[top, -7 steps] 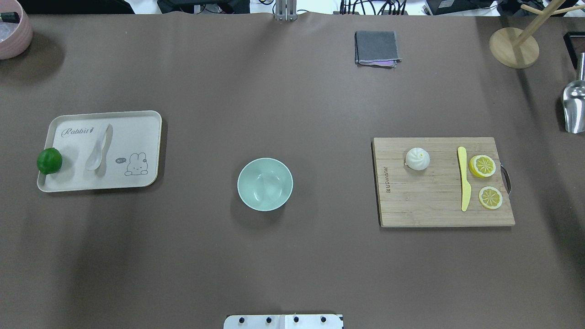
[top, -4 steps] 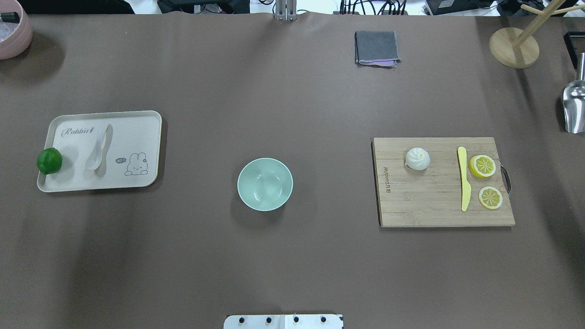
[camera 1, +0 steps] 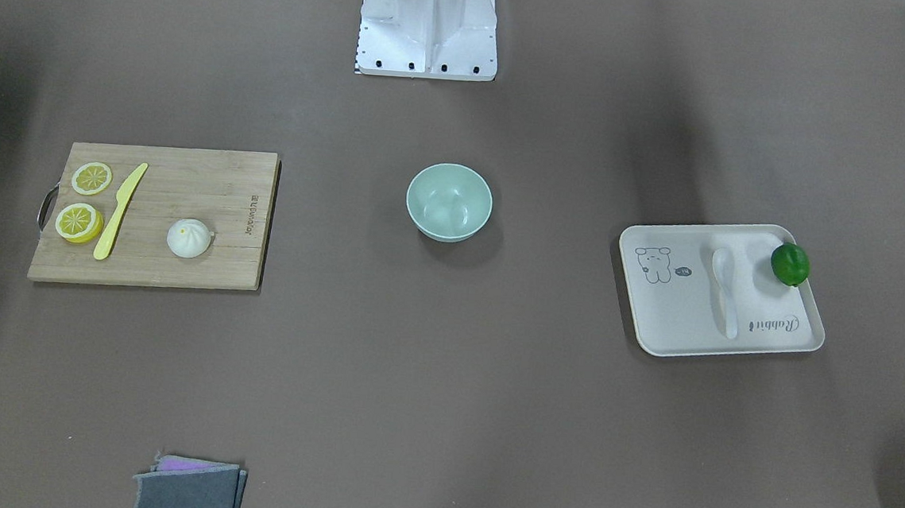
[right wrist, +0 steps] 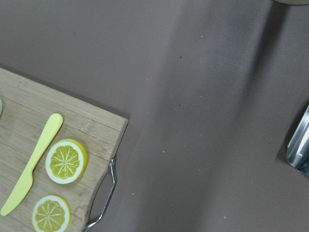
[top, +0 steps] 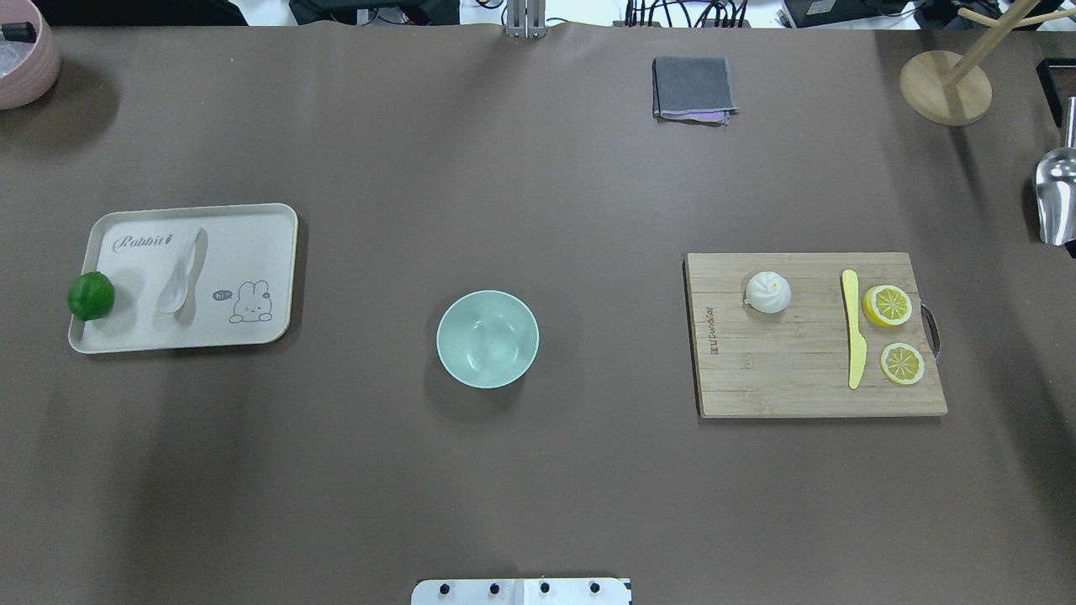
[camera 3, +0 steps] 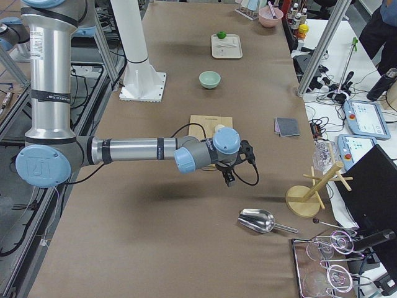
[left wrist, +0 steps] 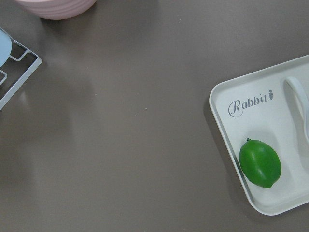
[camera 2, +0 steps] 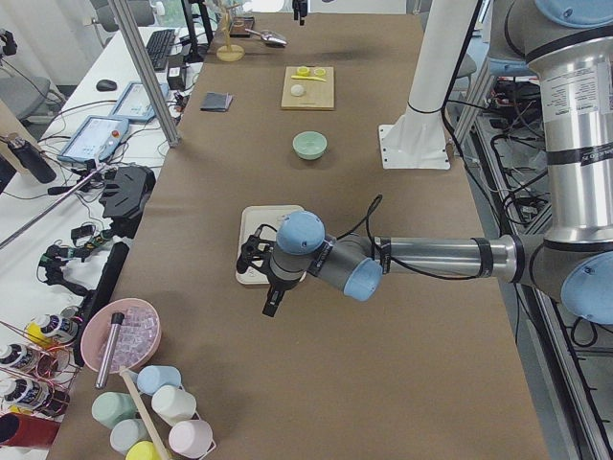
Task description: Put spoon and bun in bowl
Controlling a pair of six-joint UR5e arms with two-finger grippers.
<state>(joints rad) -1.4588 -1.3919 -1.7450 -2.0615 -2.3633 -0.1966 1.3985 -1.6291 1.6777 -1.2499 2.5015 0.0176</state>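
Observation:
The white spoon (top: 181,273) lies on the cream rabbit tray (top: 252,244) at the left. The white bun (top: 767,291) sits on the wooden cutting board (top: 782,370) at the right. The mint-green bowl (top: 487,339) stands empty in the middle of the table. The left gripper (camera 2: 269,299) shows in the exterior left view, above the table by the tray's outer end. The right gripper (camera 3: 229,179) shows in the exterior right view, above the table past the board's handle end. Both are open.
A green lime (top: 91,296) sits on the tray's left edge. A yellow knife (top: 853,328) and two lemon slices (top: 888,304) lie on the board. A grey cloth (top: 692,87), a wooden stand (top: 945,87), a metal scoop (top: 1055,197) and a pink bowl (top: 21,59) sit at the table's edges.

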